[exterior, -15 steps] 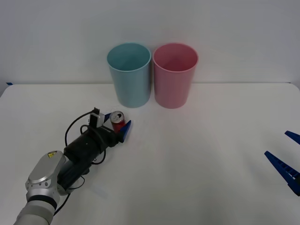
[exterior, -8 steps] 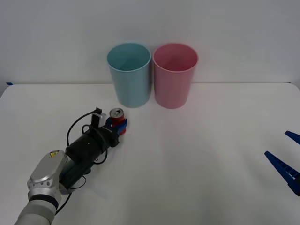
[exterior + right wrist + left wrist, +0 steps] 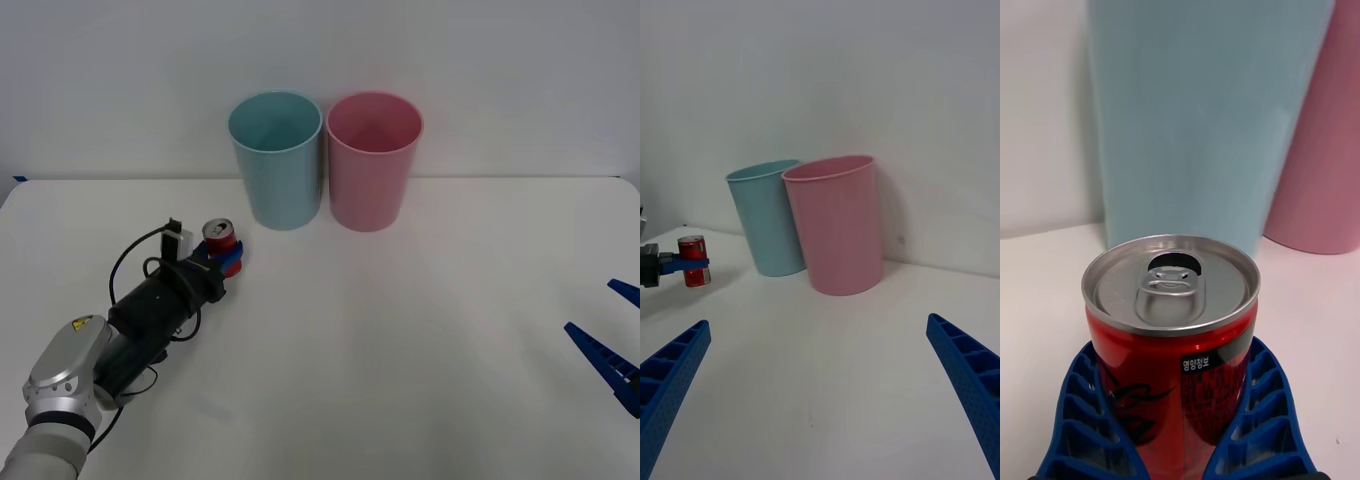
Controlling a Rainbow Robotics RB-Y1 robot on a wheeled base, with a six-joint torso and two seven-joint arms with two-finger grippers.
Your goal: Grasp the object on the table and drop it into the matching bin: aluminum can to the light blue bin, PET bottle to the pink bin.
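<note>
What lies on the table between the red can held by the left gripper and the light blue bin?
Nothing: in the front view, bare white table separates the can, clamped in the left gripper, from the light blue bin.

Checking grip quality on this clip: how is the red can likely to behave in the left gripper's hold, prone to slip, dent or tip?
The aluminum can has an opened tab hole, so it is probably empty and light. Its thin wall may dent under hard squeezing. The left gripper has ribbed fingers wrapped round the smooth body, so slipping seems unlikely; it sits upright.
</note>
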